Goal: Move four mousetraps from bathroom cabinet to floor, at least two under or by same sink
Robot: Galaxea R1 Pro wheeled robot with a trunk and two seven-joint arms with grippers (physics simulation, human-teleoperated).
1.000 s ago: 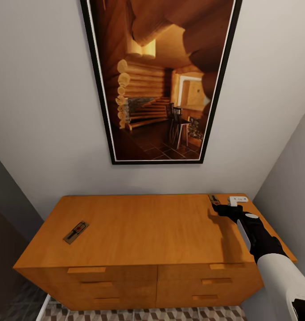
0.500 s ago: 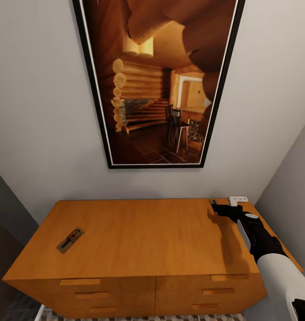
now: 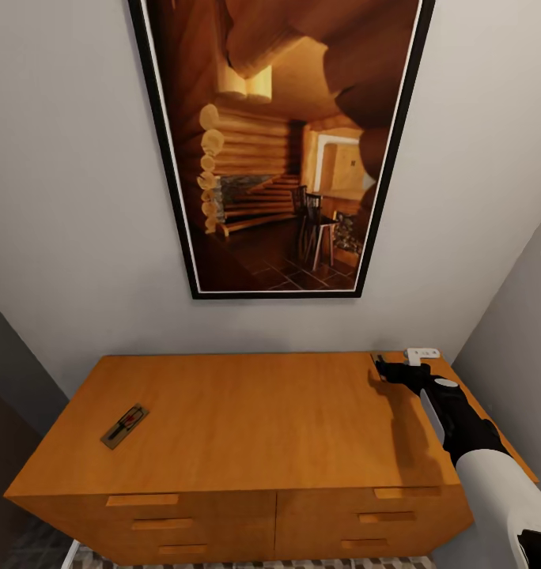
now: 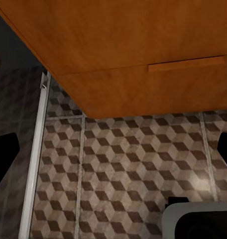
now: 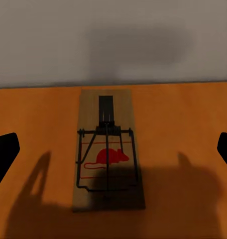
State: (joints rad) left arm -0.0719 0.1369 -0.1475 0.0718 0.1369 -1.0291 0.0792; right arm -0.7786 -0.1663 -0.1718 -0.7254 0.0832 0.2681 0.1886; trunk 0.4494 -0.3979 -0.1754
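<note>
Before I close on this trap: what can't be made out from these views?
- Far-right mousetrap: in head view, mostly hidden behind the right gripper.
- Left mousetrap: head view, too small for detail.
- Cabinet drawers: cut by the head view's lower edge.

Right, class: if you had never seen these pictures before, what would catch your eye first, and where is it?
A tall black-framed picture of a log cabin interior fills the wall above the orange-brown cabinet. The right gripper reaches to the cabinet top's far right corner, where a mousetrap with a red mouse print lies between its open fingers. Another mousetrap lies near the left edge.
</note>
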